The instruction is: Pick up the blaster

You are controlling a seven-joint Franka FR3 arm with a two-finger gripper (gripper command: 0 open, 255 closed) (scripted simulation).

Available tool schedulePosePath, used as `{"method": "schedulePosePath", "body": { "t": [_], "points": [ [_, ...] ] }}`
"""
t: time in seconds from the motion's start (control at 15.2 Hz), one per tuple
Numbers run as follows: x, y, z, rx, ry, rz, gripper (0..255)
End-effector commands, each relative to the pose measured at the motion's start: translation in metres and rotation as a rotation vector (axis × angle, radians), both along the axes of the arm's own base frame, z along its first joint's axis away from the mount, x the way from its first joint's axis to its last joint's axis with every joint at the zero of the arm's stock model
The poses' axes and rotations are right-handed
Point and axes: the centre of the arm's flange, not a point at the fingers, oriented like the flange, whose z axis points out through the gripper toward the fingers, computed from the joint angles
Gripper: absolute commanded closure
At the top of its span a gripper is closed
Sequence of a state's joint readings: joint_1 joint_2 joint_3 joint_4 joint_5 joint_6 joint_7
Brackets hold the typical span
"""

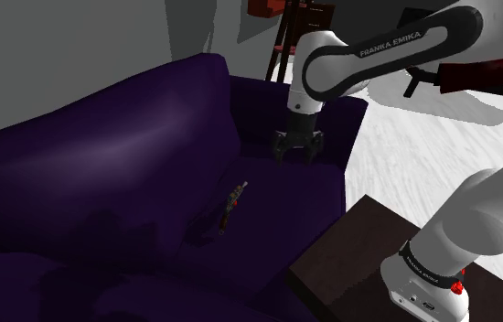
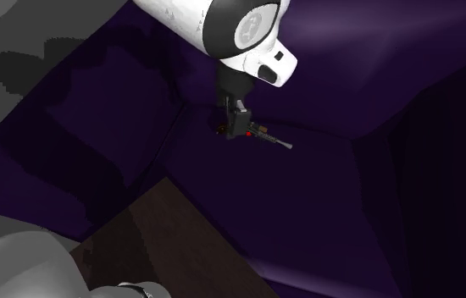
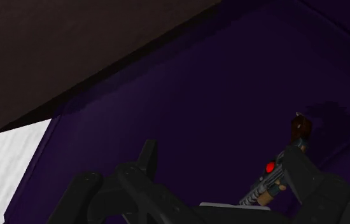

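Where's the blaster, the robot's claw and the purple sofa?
blaster [image 1: 231,207]: shoulder view, middle of its body.
gripper [image 1: 300,154]: shoulder view, between its fingertips.
purple sofa [image 1: 103,128]: shoulder view, on its backrest.

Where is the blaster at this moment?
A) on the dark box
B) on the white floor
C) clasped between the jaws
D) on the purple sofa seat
D: the blaster lies on the seat of the sofa, apart from the gripper, whose jaws stand open above the cushion.
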State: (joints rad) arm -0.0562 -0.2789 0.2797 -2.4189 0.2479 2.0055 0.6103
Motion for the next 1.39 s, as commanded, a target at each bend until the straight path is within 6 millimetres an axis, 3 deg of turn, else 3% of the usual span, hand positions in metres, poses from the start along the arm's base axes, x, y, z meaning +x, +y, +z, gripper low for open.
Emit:
{"method": "schedulePosePath", "body": {
  "t": [0.0,0.66,1.32],
  "points": [
    [0.017,0.010,-0.018,-0.005,0.004,-0.045,0],
    [0.107,0.035,-0.112,-0.032,0.031,-0.257,0],
    [0.197,0.038,-0.209,-0.060,0.058,-0.469,0]
  ]
}}
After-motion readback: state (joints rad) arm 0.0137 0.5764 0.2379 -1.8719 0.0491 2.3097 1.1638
